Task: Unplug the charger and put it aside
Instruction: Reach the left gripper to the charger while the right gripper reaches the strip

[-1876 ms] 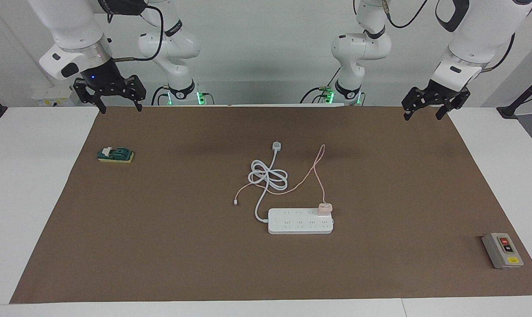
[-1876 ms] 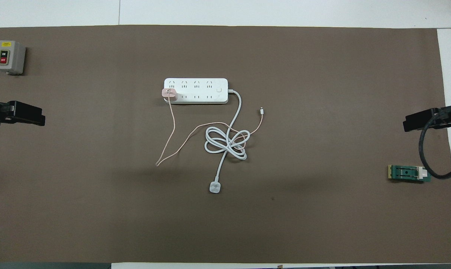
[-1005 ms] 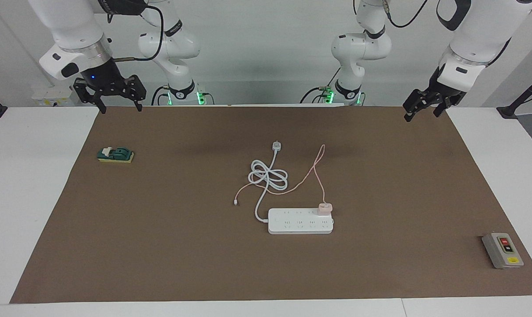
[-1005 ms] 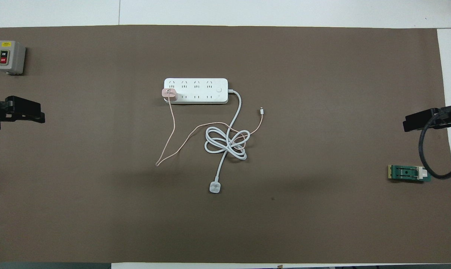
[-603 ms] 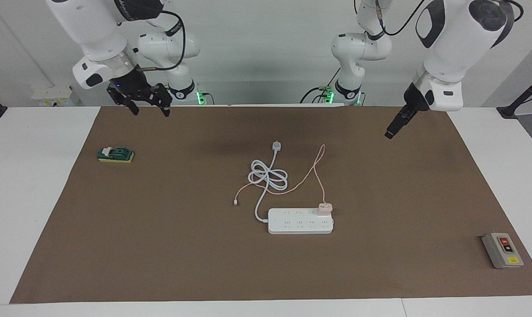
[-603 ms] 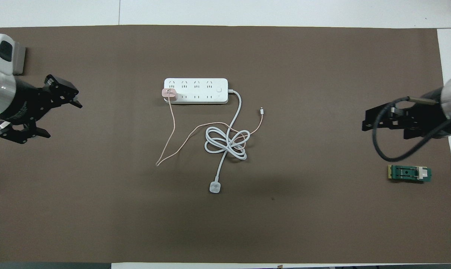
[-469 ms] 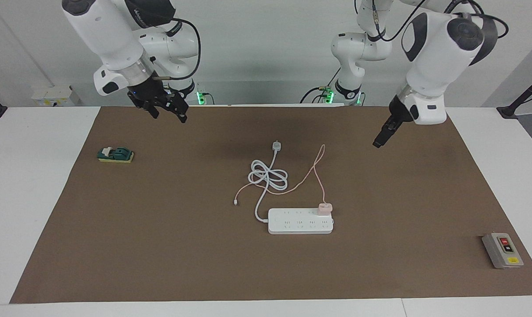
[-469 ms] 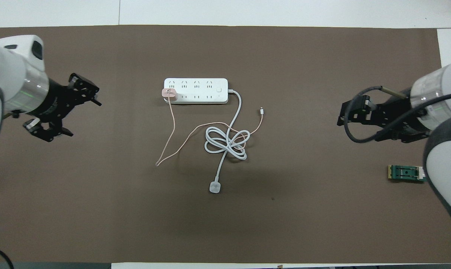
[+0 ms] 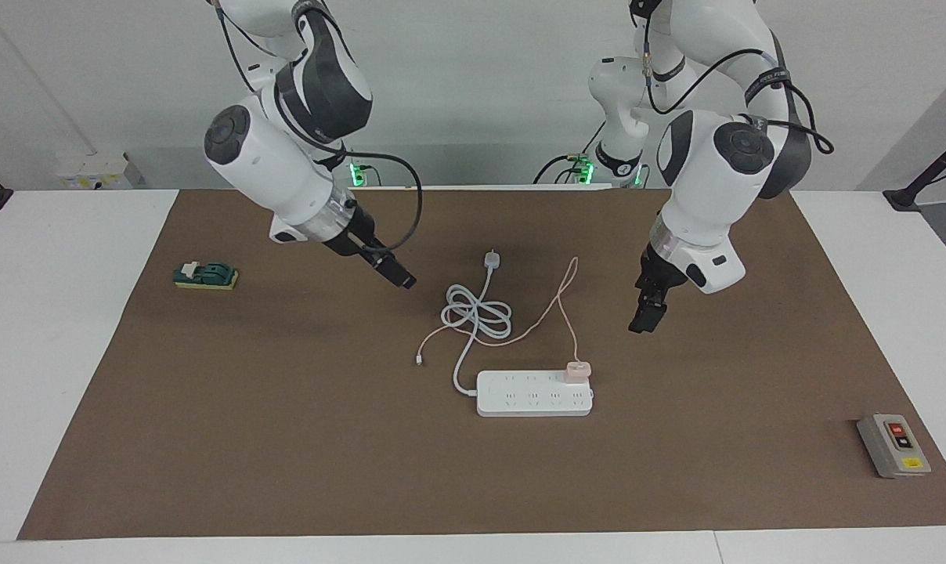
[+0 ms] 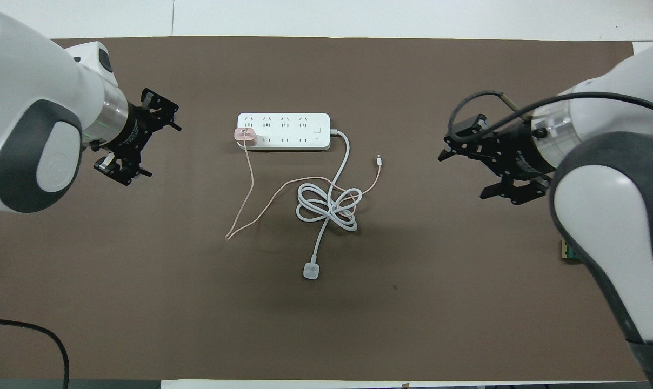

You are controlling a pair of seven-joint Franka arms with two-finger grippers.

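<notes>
Two arms up over the brown mat, small pale pink cube charger (image 9: 578, 370) plugged in.
It sits in the end socket of the long white power strip (image 9: 534, 393), toward the left arm's end; its thin pink cable (image 10: 249, 183) trails toward the robots. Left gripper (image 10: 145, 138) hangs above bare mat beside that end, fingers spread, holding nothing. Right gripper (image 10: 468, 172) hangs well apart over the mat, jaws apart, empty.
</notes>
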